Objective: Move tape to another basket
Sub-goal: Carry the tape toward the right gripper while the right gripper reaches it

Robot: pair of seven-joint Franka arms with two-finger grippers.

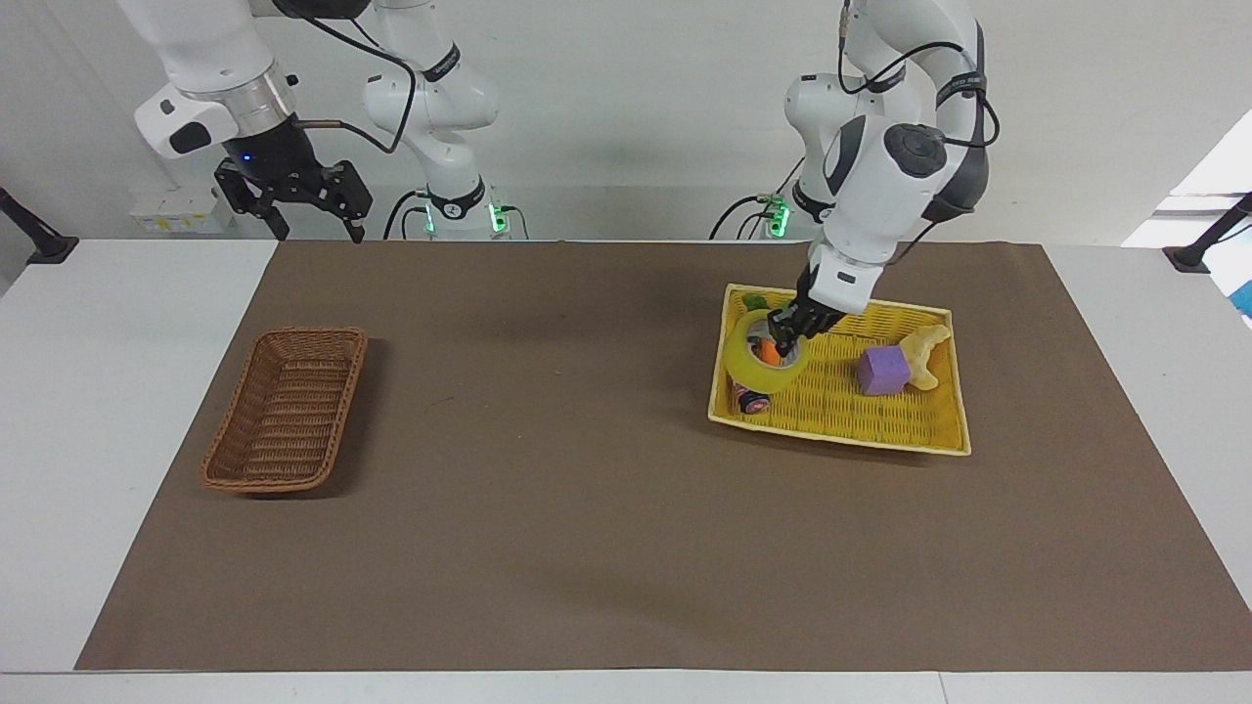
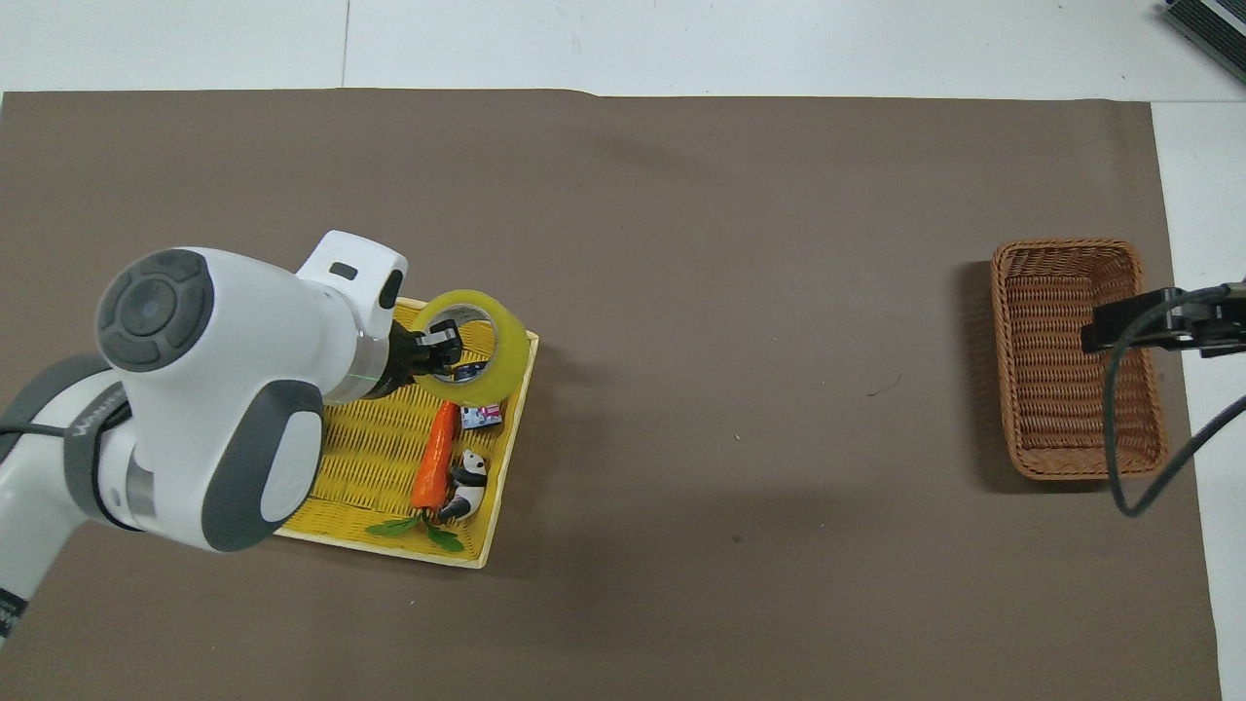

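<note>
My left gripper (image 1: 785,330) (image 2: 438,349) is shut on the wall of the yellow tape roll (image 1: 761,364) (image 2: 474,346) and holds it in the air over the yellow tray (image 1: 929,440) (image 2: 380,458), at the tray's end toward the middle of the table. The brown wicker basket (image 1: 284,411) (image 2: 1076,360) lies at the right arm's end of the table and holds nothing. My right gripper (image 1: 293,200) (image 2: 1154,326) hangs high over the wicker basket at that end, fingers spread.
In the tray lie a purple cube (image 1: 883,371), a pale biscuit-like piece (image 1: 923,354), a toy carrot (image 2: 434,458), a panda figure (image 2: 469,484) and a small can (image 2: 481,417). A brown mat (image 1: 548,489) covers the table.
</note>
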